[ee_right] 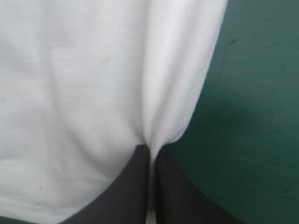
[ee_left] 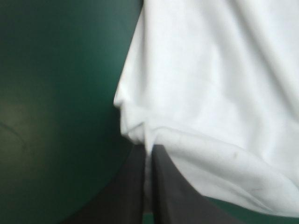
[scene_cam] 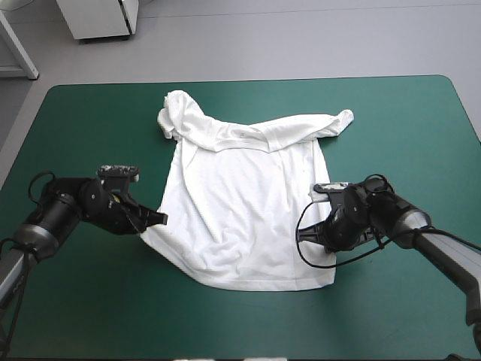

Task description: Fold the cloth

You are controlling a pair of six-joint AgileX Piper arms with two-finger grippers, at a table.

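Lying in the middle of the counter, the white T-shirt is spread out mostly flat on the teal-green cover. In the high view its collar is toward the far edge, in the upper part of the frame, and its hem is toward the lower part. The body is not smooth: long soft wrinkles run down it, and the hem line is curved. Across the shoulders the fabric is gathered into a thick crumpled band. The bunched sleeve makes a small heap at the upper left of the garment, and the stretched sleeve is drawn out in a narrow strip to the upper right.

The left tool comes in from the left of the frame and touches the lower left side edge of the T-shirt. In the left wrist view its black fingers are almost together, with a thin fold of white fabric pinched between them, and the cloth puckers just ahead of the tips.

The right tool comes in from the right of the frame and meets the lower right side edge. In the right wrist view its two fingers are also nearly together on a pinch of the fabric, and folds rise from the tips. The right tool is low, close to the cover; the left is raised higher above it.
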